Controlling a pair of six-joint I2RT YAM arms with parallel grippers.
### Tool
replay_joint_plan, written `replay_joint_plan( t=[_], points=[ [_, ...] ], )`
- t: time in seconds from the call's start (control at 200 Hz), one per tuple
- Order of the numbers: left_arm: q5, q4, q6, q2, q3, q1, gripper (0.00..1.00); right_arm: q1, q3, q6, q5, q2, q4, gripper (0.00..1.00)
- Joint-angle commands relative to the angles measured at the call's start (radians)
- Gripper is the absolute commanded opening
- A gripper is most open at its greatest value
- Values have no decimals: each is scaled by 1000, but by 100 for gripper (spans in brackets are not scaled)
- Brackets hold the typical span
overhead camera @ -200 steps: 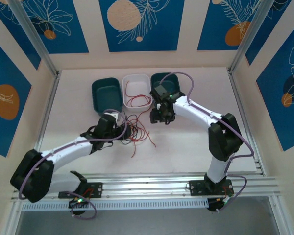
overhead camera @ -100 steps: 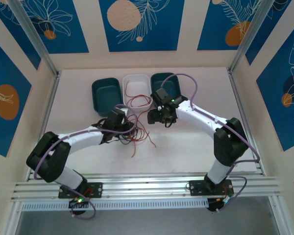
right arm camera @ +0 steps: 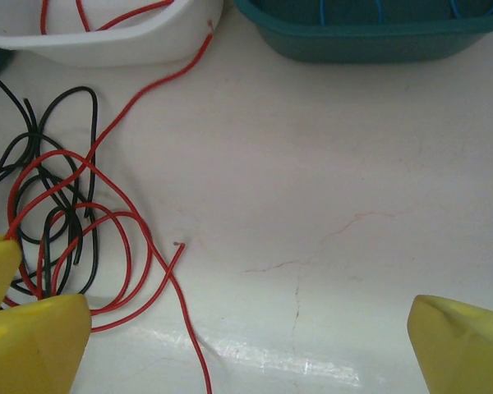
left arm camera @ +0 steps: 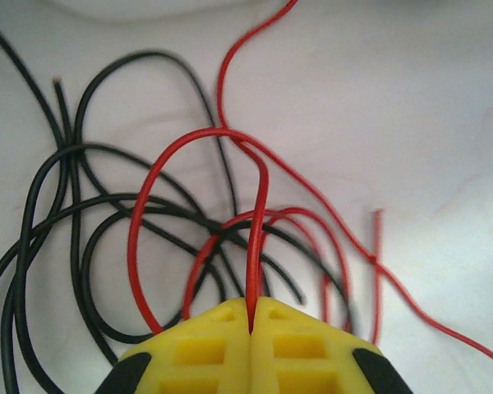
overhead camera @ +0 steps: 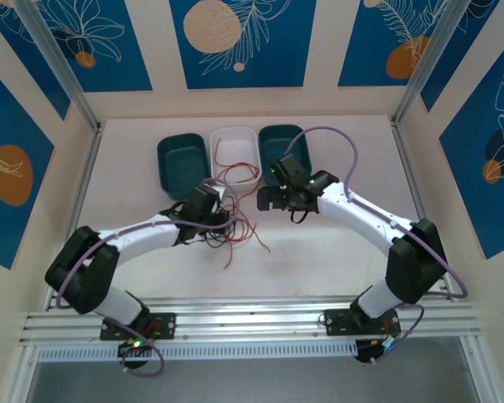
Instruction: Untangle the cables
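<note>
A tangle of thin red and black cables [overhead camera: 233,225] lies on the white table in front of the bins. My left gripper [overhead camera: 218,217] sits at the tangle's left side. In the left wrist view its yellow jaws are pressed together, with the left gripper [left arm camera: 251,305] shut on a red cable [left arm camera: 258,213] that rises in a loop above black cables [left arm camera: 74,205]. My right gripper [overhead camera: 267,199] hovers just right of the tangle. In the right wrist view the right gripper [right arm camera: 246,336] is wide open over bare table, with red cables [right arm camera: 123,238] and black cables [right arm camera: 66,164] to its left.
Three bins stand in a row behind the tangle: a dark teal bin [overhead camera: 182,164], a white bin [overhead camera: 250,143] holding red cable, and a teal bin [overhead camera: 277,138] with thin blue cable [right arm camera: 378,8] in it. Open table lies to the right and front.
My left gripper has closed on a red cable in the tangle. My right gripper has opened wide, and the right arm's elbow has swung out to the right.
</note>
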Motion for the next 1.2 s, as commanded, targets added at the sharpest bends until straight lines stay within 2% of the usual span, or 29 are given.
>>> replay_joint_plan(
  t=[0.0, 0.235, 0.355, 0.615, 0.74, 0.825, 0.95, 1.195],
  points=[
    [31, -86, 41, -119, 76, -31, 0, -7, -36, 21, 37, -60, 59, 99],
    [154, -235, 91, -274, 185, -55, 0, -6, -107, 22, 69, -160, 152, 99],
    [196, -252, 108, -316, 215, -60, 0, -6, -142, 13, 63, -207, 204, 99],
    [208, -141, 111, -315, 199, -59, 0, -6, -215, -36, -106, -272, 320, 99],
    [246, -79, 89, -282, 189, -62, 0, 1, -262, -13, -190, -277, 386, 99],
    [234, -27, 54, -262, 176, -62, 0, 19, -304, 6, -249, -273, 454, 99],
    [229, 48, 17, -229, 156, -63, 0, 54, -331, 19, -290, -266, 509, 99],
    [251, 132, -24, -150, 161, -64, 0, 99, -323, 22, -267, -195, 483, 100]
  ],
)
